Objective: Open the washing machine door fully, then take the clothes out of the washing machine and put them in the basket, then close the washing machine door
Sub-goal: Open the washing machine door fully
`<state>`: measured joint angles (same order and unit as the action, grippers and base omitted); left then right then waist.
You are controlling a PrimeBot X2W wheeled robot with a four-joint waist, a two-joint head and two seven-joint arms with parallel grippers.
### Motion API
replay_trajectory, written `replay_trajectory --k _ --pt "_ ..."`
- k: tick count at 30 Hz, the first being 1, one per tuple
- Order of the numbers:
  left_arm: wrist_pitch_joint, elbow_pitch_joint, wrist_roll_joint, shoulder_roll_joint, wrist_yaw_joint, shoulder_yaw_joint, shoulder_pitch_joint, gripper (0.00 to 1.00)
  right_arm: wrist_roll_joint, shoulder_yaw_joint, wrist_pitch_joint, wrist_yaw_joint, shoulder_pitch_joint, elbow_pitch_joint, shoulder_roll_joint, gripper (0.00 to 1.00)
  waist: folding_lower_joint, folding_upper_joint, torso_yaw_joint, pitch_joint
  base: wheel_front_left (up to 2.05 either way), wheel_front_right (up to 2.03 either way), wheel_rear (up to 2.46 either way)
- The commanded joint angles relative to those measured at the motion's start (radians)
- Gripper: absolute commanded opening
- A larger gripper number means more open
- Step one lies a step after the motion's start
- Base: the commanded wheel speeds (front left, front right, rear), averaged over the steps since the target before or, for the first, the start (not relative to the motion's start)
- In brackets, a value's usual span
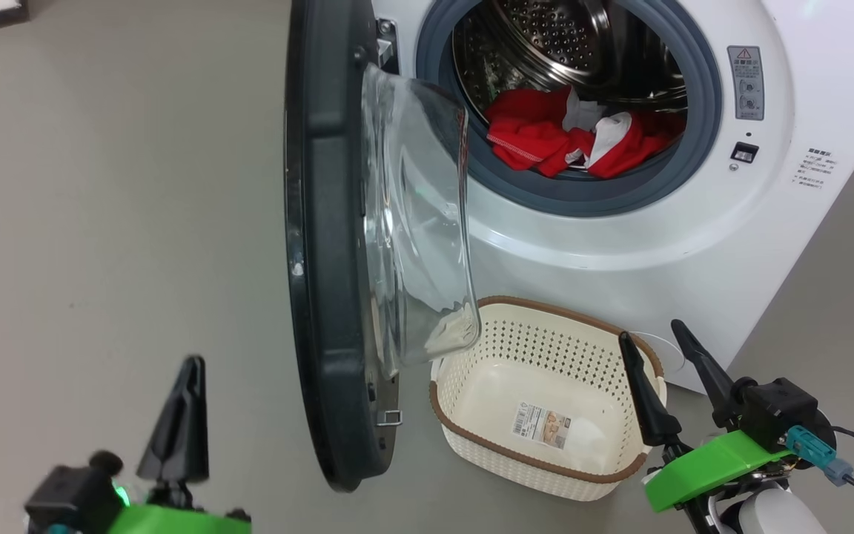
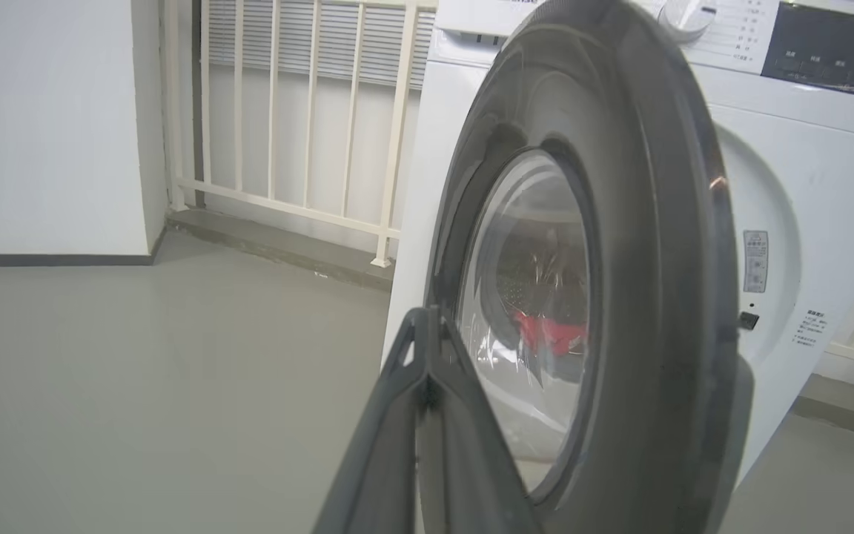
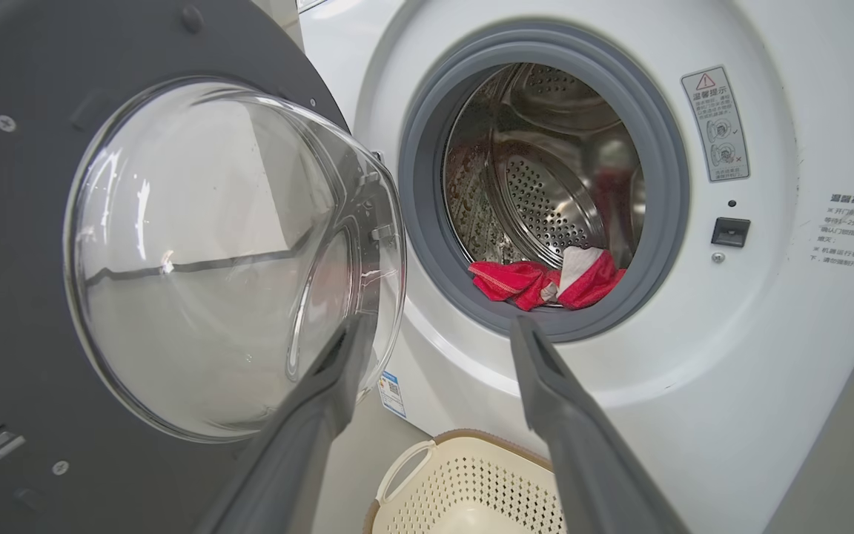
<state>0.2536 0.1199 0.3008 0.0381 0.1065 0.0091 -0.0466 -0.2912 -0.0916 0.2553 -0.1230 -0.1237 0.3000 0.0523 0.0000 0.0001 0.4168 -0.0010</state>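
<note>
right gripper [image 1: 649, 331], fingers spread and empty, hovers beside the basket [image 1: 471, 437]; left gripper [image 1: 193, 365] is pinched closed on nothing. washing machine door [image 1: 323, 259] stands edge-on toward the robot. red clothes [image 1: 538, 137] stretch crosswise along the front of the drum [image 1: 568, 37].

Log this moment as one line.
door open | clothes in washing machine | basket without clothes | left gripper shut, holding nothing | right gripper open, holding nothing

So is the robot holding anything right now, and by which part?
Nothing. The left tool is shut and empty, clear of the door; the right tool is open and empty.
</note>
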Motion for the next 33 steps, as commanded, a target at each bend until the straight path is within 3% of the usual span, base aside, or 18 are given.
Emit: replay_trajectory --k 1,9,17,25,33 --pt "0.008 -0.071 0.012 0.012 -0.008 0.032 -0.068 0.00 -0.008 -0.020 0.006 -0.008 -0.008 -0.020 -0.002 1.00 0.0000 -0.0001 0.002 -0.002 0.00 0.00 0.00" --pt "-0.002 -0.329 0.002 0.012 -0.016 -0.009 -0.159 0.00 -0.044 -0.025 0.006 -0.008 -0.020 -0.013 -0.002 1.00 0.0000 -0.0001 -0.010 -0.007 0.00 0.00 0.00" --pt "-0.068 -0.482 0.037 0.012 -0.005 -0.189 -0.168 0.00 -0.060 -0.040 0.006 -0.008 -0.034 -0.010 -0.002 1.00 0.0000 -0.0001 -0.024 0.001 0.00 0.00 0.00" --pt "-0.128 -0.319 0.097 0.012 0.013 -0.369 -0.143 0.00 -0.055 -0.046 0.006 -0.008 -0.046 -0.008 -0.002 1.00 0.0000 -0.0001 -0.034 0.020 0.00 0.00 0.00" --pt "-0.151 -0.147 0.145 0.015 0.004 -0.376 -0.139 0.00 -0.050 -0.038 0.006 -0.008 -0.041 -0.009 -0.002 1.00 0.0000 -0.0001 -0.038 0.034 0.00 0.00 0.00"
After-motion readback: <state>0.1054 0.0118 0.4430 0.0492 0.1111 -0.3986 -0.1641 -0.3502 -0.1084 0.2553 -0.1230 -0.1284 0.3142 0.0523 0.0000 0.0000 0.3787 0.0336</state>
